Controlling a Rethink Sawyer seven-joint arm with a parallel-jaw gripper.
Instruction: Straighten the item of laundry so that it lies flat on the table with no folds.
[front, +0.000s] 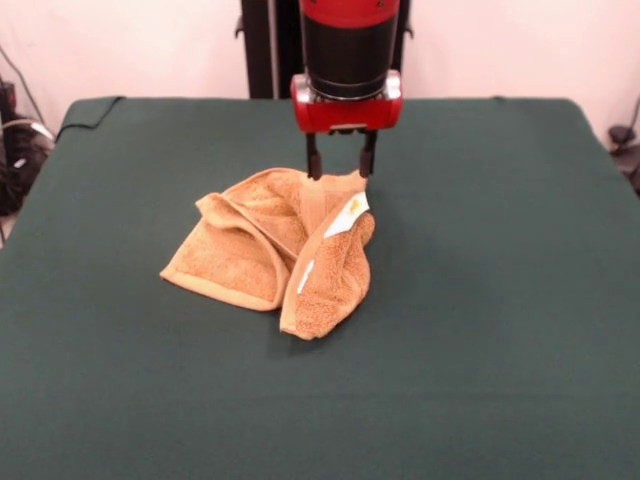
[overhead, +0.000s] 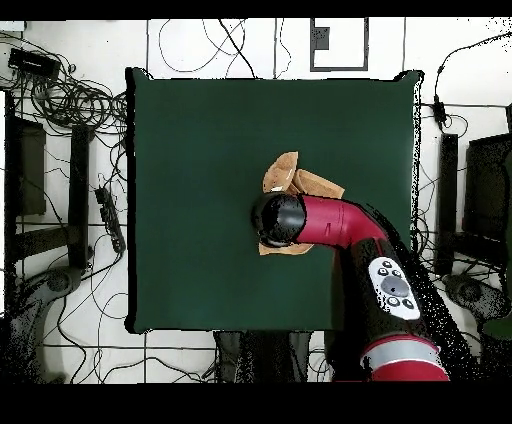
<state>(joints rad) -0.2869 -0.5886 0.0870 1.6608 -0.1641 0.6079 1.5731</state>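
The orange-tan towel lies crumpled in the middle of the dark green table, folded over itself in several flaps, with a white label showing on its right flap. My gripper hangs straight down over the towel's far edge. Its two black fingers stand apart, tips at the towel's far rim, with nothing gripped between them. In the overhead view the arm's wrist covers the gripper and much of the towel; only the towel's ends show on either side of it.
The table stretches wide around the towel on all sides. The robot's pedestal stands behind the far edge. Cables and dark equipment lie on the floor around the table.
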